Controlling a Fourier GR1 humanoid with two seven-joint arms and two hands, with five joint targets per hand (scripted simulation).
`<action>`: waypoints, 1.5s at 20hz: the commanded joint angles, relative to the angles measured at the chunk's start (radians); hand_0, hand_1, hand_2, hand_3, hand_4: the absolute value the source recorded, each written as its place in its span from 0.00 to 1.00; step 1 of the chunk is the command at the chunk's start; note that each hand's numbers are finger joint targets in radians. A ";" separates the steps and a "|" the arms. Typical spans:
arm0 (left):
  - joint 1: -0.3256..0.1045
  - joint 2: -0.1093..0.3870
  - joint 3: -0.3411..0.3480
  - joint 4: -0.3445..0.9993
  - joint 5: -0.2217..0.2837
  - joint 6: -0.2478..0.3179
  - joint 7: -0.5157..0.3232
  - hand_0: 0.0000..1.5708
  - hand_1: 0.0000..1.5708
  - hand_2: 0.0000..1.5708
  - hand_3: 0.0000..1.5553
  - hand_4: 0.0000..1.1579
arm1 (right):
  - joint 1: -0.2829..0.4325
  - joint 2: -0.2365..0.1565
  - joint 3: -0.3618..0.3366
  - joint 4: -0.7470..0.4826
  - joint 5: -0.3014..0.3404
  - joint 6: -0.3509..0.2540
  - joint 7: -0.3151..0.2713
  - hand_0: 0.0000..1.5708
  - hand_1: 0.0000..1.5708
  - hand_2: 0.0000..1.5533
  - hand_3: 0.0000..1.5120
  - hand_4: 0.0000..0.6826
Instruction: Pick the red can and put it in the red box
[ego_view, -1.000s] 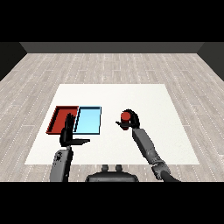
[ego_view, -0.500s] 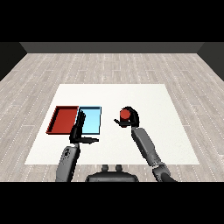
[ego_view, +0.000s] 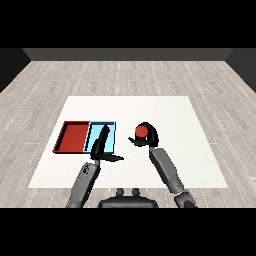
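The red can (ego_view: 142, 132) is held up off the white table right of the trays, its red top showing. My right hand (ego_view: 149, 136) curls round the can from the right and behind, with the thumb at its left. The red tray (ego_view: 73, 137) lies at the left, with the light blue tray (ego_view: 110, 135) touching its right side. My left hand (ego_view: 101, 145) hovers over the blue tray's near part, fingers straight and pointing away, thumb stretched to the right, holding nothing.
The white table (ego_view: 165, 110) spreads beyond the trays and can on all sides. A grey wooden floor (ego_view: 130, 75) surrounds it.
My left hand has moved right, from over the red tray to over the blue tray. My right hand's fingers are still curled round the red can.
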 joint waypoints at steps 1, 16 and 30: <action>-0.066 -0.001 -0.110 0.002 0.035 0.111 0.049 0.00 0.00 0.00 0.00 0.00 | 0.010 0.001 0.011 -0.080 0.020 -0.014 0.089 0.91 0.91 0.93 0.94 0.97; -0.182 -0.001 -0.231 0.208 0.089 0.194 -0.018 0.00 0.00 0.00 0.00 0.00 | 0.036 0.001 0.185 -0.143 -0.031 -0.077 0.013 0.89 0.89 0.92 0.93 0.90; -0.257 -0.001 -0.248 0.201 0.084 0.236 0.070 0.00 0.00 0.00 0.00 0.00 | -0.054 0.001 0.393 -0.156 -0.147 -0.253 0.020 0.92 0.92 0.92 0.92 0.88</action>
